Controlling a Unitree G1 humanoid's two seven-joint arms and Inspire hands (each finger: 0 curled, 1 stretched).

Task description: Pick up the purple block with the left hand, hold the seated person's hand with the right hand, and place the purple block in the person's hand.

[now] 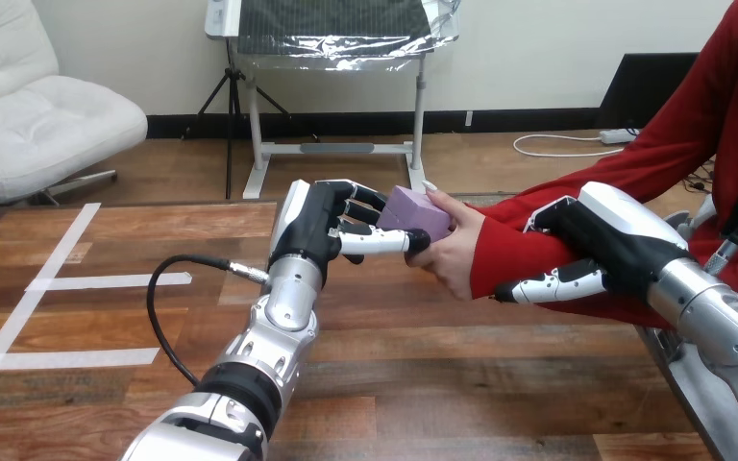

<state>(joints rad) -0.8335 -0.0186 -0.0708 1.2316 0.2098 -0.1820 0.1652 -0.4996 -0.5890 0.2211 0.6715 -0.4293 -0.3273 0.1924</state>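
Purple block [415,213] — gripped in left hand [322,229] fingers [377,241] — touches the person's hand [453,257]. Fingers of the right hand [603,240] clasp the person's forearm [514,254] (red sleeve).

Beyond the wooden counter [423,384] we see a white armchair [38,125] far left, a foil-wrapped panel [332,24] on a white stand [332,149] at centre, wood floor [183,158], and a white wall [538,48] with black baseboard [500,121].
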